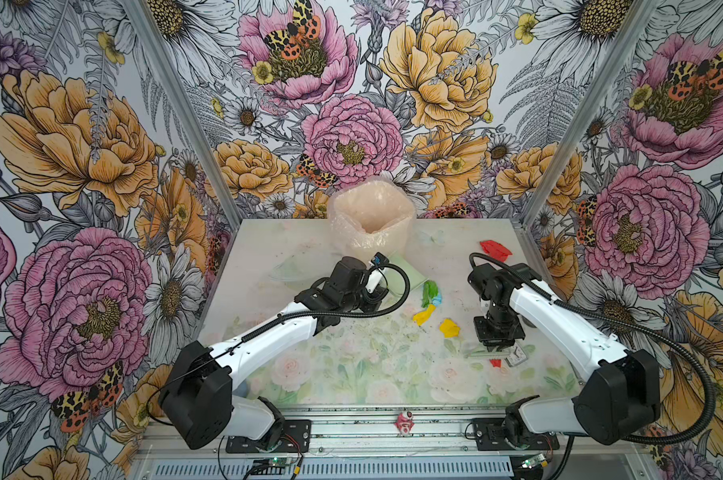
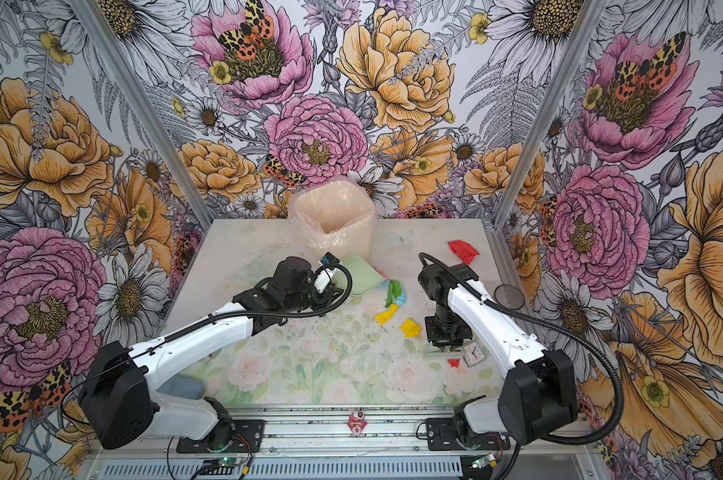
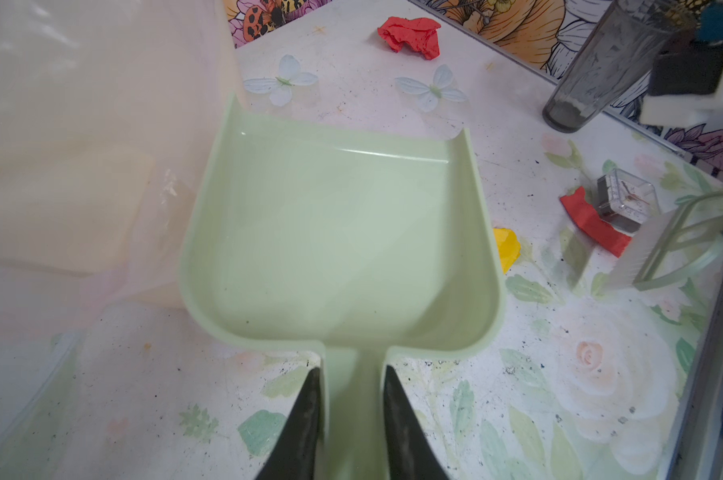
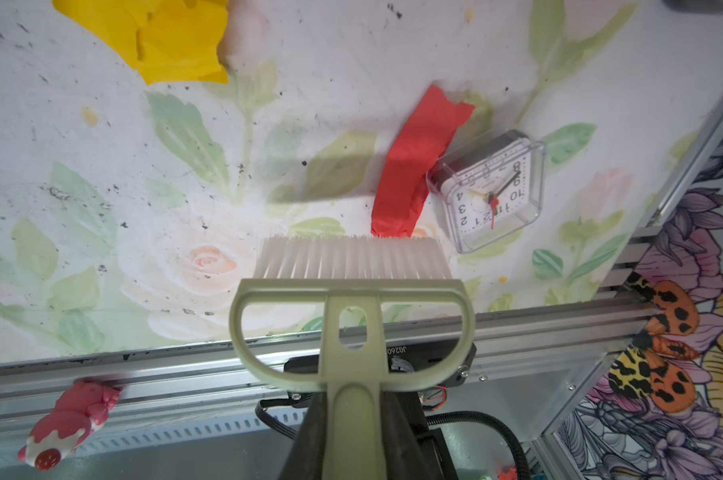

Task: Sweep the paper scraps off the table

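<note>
In both top views, a table (image 1: 351,374) printed with faded roses and speckled with dark crumbs carries a small clear-cased clock (image 1: 517,356). Bright paper scraps (image 1: 450,328) lie loose on it. Two yellow pieces (image 1: 424,314) sit near the clock, with a green and blue twist (image 1: 430,293) beyond them. A crumpled red piece (image 1: 494,250) lies well apart from the clock, and a flat red strip (image 1: 495,363) rests against it.

In the left wrist view, the left gripper (image 3: 351,374) is clamped on the handle of a smooth, pale green plastic dustpan (image 3: 339,232). The pan is empty, well apart from the clock and just beside a bag-lined bin (image 3: 81,166).

In the right wrist view, the right gripper (image 4: 353,403) is clamped on the handle of a matching brush (image 4: 351,257). Its stiff white bristles hover near the end of the red strip, just beside the clock.

The step in hand looks like sweeping that strip, with most scraps not yet gathered. The next move seems to call for drawing the light, creased strip away from the clock without shoving the clock. The pan's open lip would also need to come closer to receive it
</note>
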You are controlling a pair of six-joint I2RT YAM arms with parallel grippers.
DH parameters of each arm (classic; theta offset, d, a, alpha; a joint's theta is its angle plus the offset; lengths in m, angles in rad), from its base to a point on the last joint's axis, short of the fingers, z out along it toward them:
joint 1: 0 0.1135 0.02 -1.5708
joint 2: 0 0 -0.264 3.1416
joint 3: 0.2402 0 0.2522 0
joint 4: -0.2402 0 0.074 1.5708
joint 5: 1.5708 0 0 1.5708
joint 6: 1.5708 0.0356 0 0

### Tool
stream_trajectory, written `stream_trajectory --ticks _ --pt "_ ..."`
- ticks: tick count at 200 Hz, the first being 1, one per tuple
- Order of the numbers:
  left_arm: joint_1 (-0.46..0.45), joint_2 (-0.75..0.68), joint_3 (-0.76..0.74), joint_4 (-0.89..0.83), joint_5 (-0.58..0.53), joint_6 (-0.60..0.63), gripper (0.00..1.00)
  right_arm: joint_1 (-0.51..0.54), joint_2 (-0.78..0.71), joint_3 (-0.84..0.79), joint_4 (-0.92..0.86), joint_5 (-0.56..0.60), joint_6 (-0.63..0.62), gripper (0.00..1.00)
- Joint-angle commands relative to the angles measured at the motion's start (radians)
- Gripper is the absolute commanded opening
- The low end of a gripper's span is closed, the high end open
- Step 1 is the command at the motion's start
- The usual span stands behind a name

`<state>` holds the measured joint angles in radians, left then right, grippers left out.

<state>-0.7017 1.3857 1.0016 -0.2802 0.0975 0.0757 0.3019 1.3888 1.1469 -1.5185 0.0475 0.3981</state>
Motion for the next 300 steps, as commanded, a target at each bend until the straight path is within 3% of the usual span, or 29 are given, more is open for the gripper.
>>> stream_trajectory --ticks 1,92,210,300 --pt "0.010 -0.010 0.009 0.010 -0.018 -0.019 0.00 -0.017 0.025 0.011 0.042 -0.029 -0.029 0.00" --pt "0.008 -0.007 0.017 0.002 -0.026 -0.027 0.00 -0.019 0.096 0.051 0.081 -0.072 -0.043 0.00" --pt "0.006 0.010 0.034 -0.010 -0.028 -0.025 0.00 -0.023 0.009 0.051 0.026 -0.035 -0.008 0.00" --pt "-0.002 0.004 0.035 -0.016 -0.044 -0.027 0.00 -0.025 0.133 0.086 0.105 -0.067 -0.052 0.00"
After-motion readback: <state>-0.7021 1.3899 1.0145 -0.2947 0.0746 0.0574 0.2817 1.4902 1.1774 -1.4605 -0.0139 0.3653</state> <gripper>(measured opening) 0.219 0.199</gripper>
